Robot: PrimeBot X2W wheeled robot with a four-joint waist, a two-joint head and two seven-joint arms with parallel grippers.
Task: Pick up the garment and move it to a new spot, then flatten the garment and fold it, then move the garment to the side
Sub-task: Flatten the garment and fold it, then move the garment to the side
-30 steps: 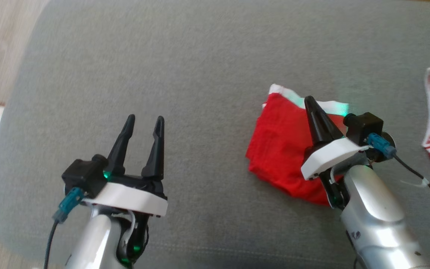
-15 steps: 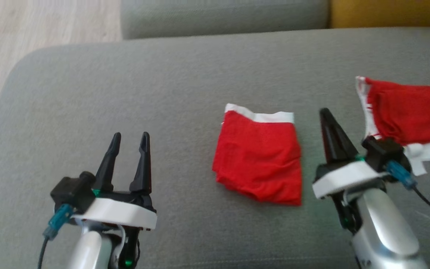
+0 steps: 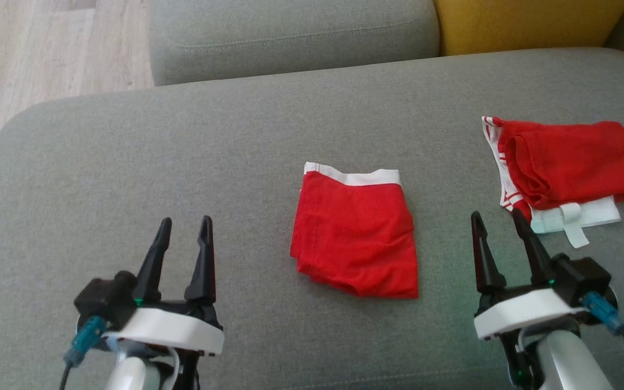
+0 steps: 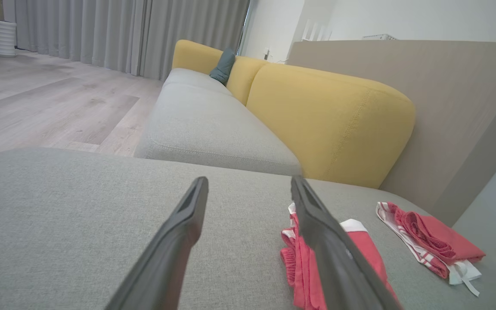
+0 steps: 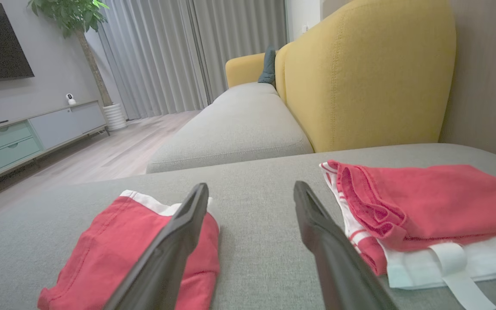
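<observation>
Your garment (image 3: 355,238) lies folded into a compact red rectangle on the grey sofa seat (image 3: 182,146); its white waistband runs along the far edge, and stacked layers show at the near edge; nothing grips it and nothing touches it.

To the garment's left, well apart from it, your left pincer (image 3: 186,219) hovers over the seat with its two dark fingers spread and nothing between them; in the left wrist view the garment (image 4: 370,254) sits partly behind the right-hand finger.

To the garment's right, near it but clear of the cloth, your right pincer (image 3: 495,213) is parted and empty in the same way; in the right wrist view the garment (image 5: 114,245) lies partly behind the left-hand finger.

Farther right of the garment, past the right pincer, a second pile of cloth (image 3: 566,157) rests on the same seat; a red piece is loosely folded on top of a white one, and a white strap sticks out on the near side.

Beyond the garment you see another grey seat cushion (image 3: 290,38) and a yellow backrest (image 3: 523,24); beyond it and to its left is pale wooden floor (image 3: 46,49).
</observation>
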